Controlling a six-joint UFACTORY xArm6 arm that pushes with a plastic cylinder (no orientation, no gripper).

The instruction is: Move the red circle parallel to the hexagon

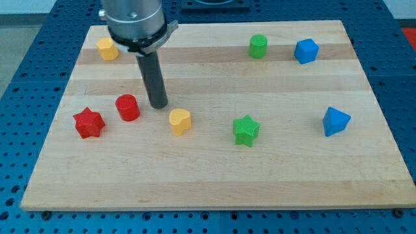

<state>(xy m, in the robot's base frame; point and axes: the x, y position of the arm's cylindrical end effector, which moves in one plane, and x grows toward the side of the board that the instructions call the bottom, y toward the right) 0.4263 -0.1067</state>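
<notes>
Blue pegboard surrounds the pale wooden desk [214, 182] we work on. We carry no claw, only a dark rod gripping nothing, and our tip [158, 105] rests just to the right of the red circle [127, 107], apart from it. Right of the tip lies a yellow heart-like block [179, 121]; left of the circle, a red star [88, 123]. Further out sit the yellow hexagon [108, 49], green star [246, 130], green cylinder [258, 46], blue cube-like block [305, 51] and blue pointed block [335, 121].
</notes>
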